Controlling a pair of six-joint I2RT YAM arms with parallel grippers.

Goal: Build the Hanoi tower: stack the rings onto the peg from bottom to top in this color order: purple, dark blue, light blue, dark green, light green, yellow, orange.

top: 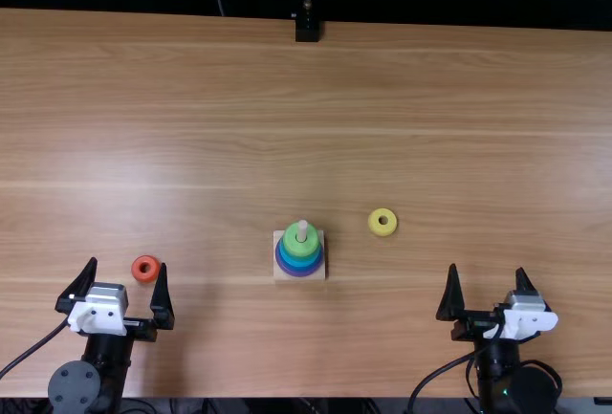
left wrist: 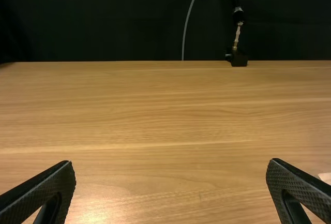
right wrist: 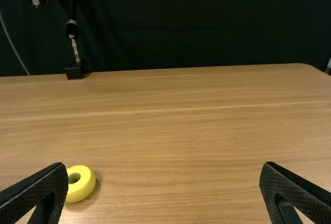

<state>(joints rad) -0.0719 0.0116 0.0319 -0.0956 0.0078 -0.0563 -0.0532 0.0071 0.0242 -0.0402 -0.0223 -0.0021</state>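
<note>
Flat yellow ring (top: 374, 228): farther up the table and leftward from the right black gripper (top: 487, 269) — nearer arm, fingers wide, empty. Pale wooden peg (top: 302, 229), stacked through light green, stands beyond the ring, not between. Orange ring (top: 137, 272): just beside the left gripper (top: 130, 263), also wide and empty.

The left arm comes in at the bottom edge of the top view, left of the middle, and its gripper (top: 132, 290) points up the view, leaning slightly to the right. Its two black fingers stand wide apart with nothing between them. The right arm enters right of the middle; its gripper (top: 489, 285) also points up the view, its fingers likewise spread wide and holding nothing. The two grippers are well apart.
</note>
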